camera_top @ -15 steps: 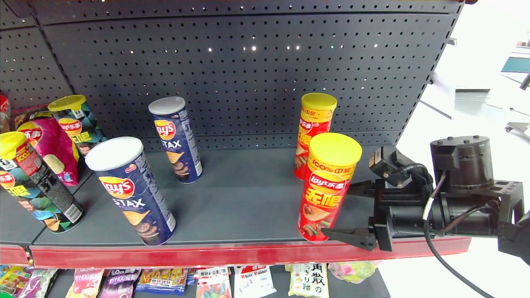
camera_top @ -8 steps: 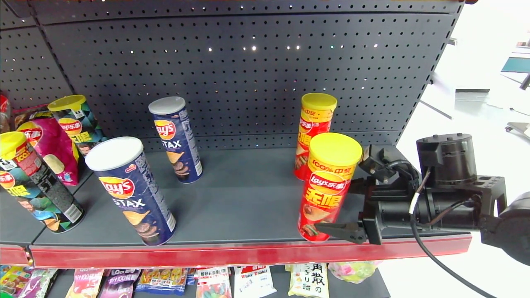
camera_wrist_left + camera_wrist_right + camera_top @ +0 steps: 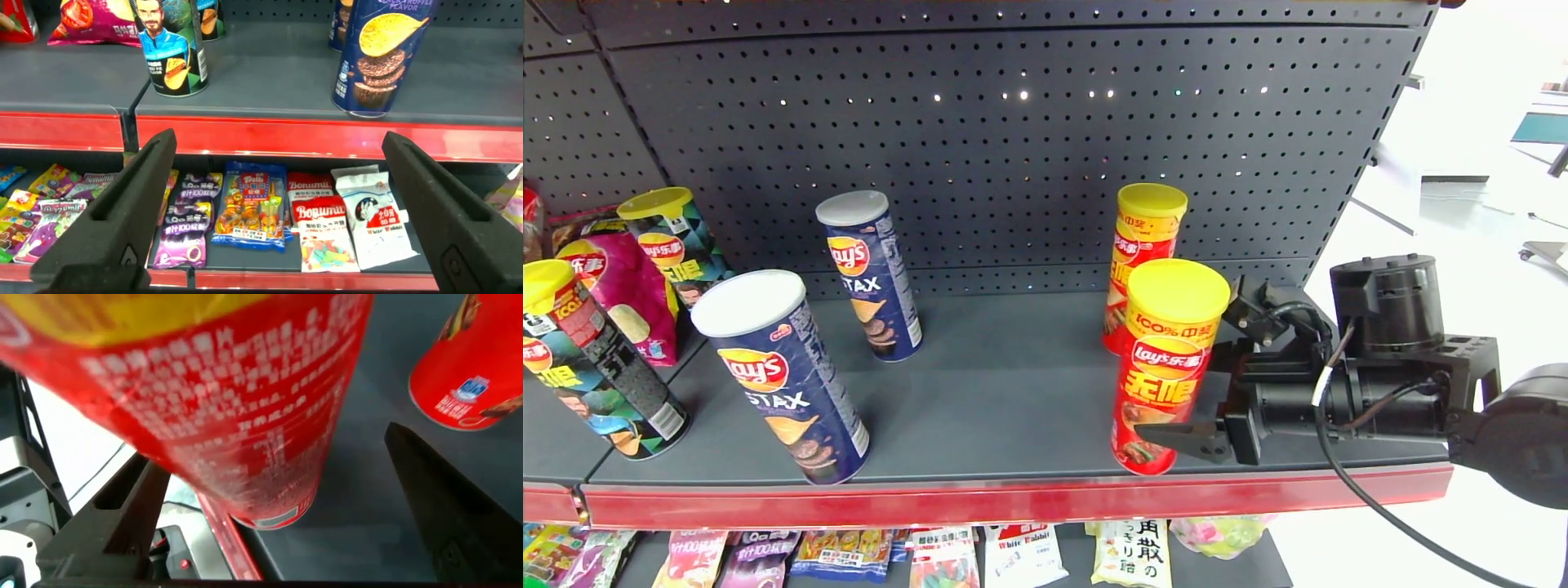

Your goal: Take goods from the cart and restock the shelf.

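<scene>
A dark pegboard-backed shelf point(image 3: 1013, 392) with a red front lip carries upright crisp cans. In the head view, the right end effector point(image 3: 1186, 402) straddles the front red can point(image 3: 1172, 343) at the shelf's 4 o'clock, jaws wide. The can stands near the lip, so closing on it carefully seems wise. In the left wrist view, the left end effector point(image 3: 274, 216) gapes wide before snack bags point(image 3: 327, 237). The right wrist view shows clearance beside the can.
</scene>
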You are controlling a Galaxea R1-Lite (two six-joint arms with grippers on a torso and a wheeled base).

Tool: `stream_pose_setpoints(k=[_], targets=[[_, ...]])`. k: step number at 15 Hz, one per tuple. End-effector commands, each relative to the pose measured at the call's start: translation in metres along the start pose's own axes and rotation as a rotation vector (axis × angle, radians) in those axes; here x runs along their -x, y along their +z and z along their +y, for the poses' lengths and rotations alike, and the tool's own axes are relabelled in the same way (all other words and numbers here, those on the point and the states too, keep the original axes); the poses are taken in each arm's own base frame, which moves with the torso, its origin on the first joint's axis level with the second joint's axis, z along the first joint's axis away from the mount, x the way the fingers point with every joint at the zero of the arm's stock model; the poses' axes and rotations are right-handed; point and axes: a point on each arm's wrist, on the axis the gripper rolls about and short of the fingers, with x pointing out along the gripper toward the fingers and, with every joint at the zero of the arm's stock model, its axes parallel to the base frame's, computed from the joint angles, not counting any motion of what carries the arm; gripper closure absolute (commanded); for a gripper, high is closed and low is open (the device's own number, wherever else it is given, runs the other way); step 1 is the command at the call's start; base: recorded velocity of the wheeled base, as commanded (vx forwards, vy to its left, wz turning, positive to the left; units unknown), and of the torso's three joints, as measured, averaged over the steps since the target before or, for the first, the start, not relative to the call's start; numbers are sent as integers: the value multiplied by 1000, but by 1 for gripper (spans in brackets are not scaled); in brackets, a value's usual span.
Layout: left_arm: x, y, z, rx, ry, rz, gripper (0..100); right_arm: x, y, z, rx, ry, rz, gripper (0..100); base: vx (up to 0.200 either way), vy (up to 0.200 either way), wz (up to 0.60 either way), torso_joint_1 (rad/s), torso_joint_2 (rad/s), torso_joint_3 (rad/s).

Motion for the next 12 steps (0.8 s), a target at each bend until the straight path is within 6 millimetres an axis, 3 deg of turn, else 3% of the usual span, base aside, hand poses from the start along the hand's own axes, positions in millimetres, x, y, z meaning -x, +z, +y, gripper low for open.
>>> stream_pose_setpoints(k=[1,8,12], targets=[[0,0,0,0,1,1,0,-1,0,-1,-1,-1,0,0,0,0,0,0,0,0],[0,0,0,0,1,1,0,-4,-2,-4,-8,-4,8,0,0,0,0,0,0,0],[0,0,0,0,1,1,0,8,-4,-6,-13,-30,2,0,0,0,0,0,0,0]])
